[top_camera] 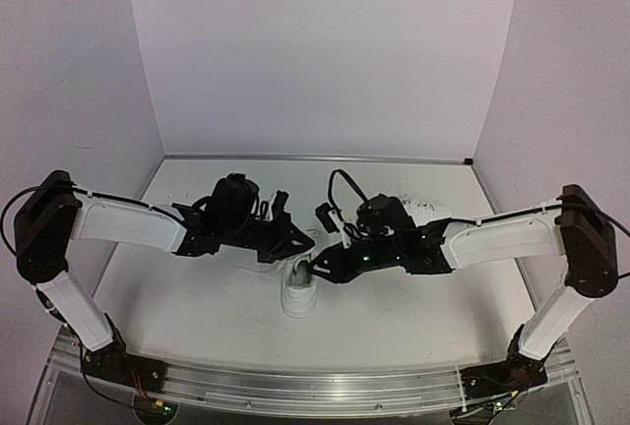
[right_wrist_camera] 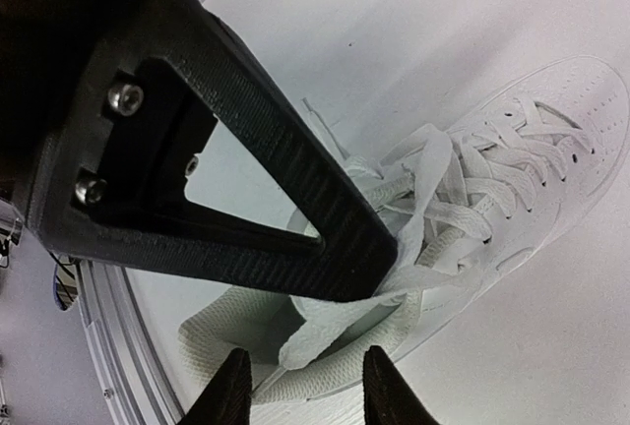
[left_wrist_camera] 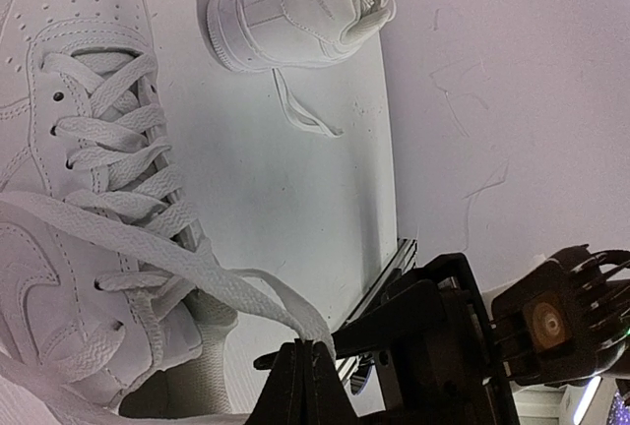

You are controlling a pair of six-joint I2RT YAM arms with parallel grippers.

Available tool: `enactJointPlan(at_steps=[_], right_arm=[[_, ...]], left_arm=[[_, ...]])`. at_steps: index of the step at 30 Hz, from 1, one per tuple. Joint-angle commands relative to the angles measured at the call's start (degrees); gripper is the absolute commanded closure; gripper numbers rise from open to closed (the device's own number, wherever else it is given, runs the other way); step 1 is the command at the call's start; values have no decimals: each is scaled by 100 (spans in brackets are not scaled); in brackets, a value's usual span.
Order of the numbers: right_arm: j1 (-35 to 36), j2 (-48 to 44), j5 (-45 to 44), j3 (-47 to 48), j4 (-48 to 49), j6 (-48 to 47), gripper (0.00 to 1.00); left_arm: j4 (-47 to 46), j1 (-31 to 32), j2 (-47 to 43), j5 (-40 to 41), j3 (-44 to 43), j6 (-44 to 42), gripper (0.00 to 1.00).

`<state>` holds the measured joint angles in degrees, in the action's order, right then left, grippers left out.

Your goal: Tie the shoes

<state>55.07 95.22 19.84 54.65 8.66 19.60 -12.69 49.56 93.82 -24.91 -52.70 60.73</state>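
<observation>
One white shoe (top_camera: 298,294) stands at the table's middle, heel toward the arms, under both grippers. In the left wrist view this shoe (left_wrist_camera: 69,150) fills the left side, and a flat white lace (left_wrist_camera: 197,260) runs taut from its eyelets into my left gripper (left_wrist_camera: 310,348), which is shut on it. My right gripper (right_wrist_camera: 307,388) stands open over the shoe's heel opening. A loose loop of lace (right_wrist_camera: 330,327) hangs just ahead of its tips, untouched. The left gripper's black finger (right_wrist_camera: 256,189) crosses the right wrist view, pinching lace. The second shoe (left_wrist_camera: 295,7) lies farther off.
The second shoe (top_camera: 421,211) sits behind the right arm, a loose lace (left_wrist_camera: 305,115) trailing from it. White walls enclose the table on three sides. The aluminium rail (top_camera: 295,381) runs along the near edge.
</observation>
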Motion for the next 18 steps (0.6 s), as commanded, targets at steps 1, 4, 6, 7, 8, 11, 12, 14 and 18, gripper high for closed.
enactJointPlan(at_steps=[1, 4, 6, 7, 8, 11, 12, 14, 18], right_arm=[[24, 99, 65, 293, 250, 53, 73], [25, 141, 63, 362, 249, 52, 80], [22, 164, 72, 399, 250, 59, 84], [22, 173, 75, 412, 250, 61, 88], [22, 166, 71, 412, 250, 67, 92], [22, 77, 35, 366, 242, 83, 100], [23, 26, 14, 322, 238, 99, 100], [24, -110, -63, 236, 205, 123, 100], [23, -411, -237, 41, 90, 172, 100]], left_arm=[[-234, 17, -186, 3, 40, 16, 100], [-243, 16, -184, 2, 30, 2, 100], [-243, 19, -181, -2, 16, 0, 100], [-241, 19, -177, 2, 5, -5, 100], [-236, 19, -174, 0, -4, -10, 100], [-208, 19, -195, -9, -4, -53, 100], [-144, 13, -218, 45, 0, -104, 99], [39, -22, -333, 192, 19, -186, 86], [831, -170, -780, 660, -31, -577, 52]])
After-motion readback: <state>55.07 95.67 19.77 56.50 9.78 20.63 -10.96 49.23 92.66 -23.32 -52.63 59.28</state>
